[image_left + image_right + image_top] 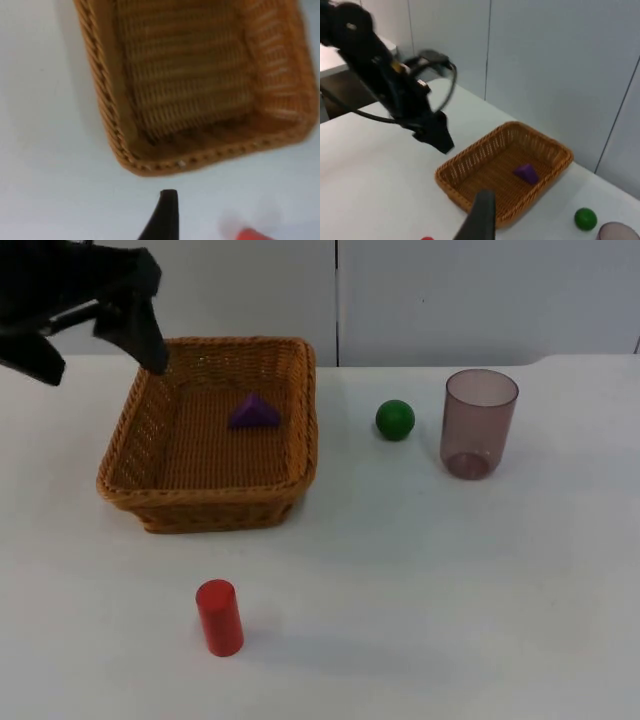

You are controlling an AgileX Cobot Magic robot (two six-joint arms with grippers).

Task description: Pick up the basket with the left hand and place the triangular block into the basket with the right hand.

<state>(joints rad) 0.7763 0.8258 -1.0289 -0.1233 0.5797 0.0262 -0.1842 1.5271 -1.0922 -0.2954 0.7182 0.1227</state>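
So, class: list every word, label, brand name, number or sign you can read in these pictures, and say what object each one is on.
None: no readable text stands on anything here.
The wicker basket, purple triangular block, green ball, red cylinder, translucent cup, white table and grey partition wall all look unmarked.
The left gripper, by the basket's far corner, shows no legible marking.

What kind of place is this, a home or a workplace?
Probably a robot test bench in a lab or office: a bare white table against a grey partition wall, with simple practice things such as a basket, a red cylinder and a green ball.
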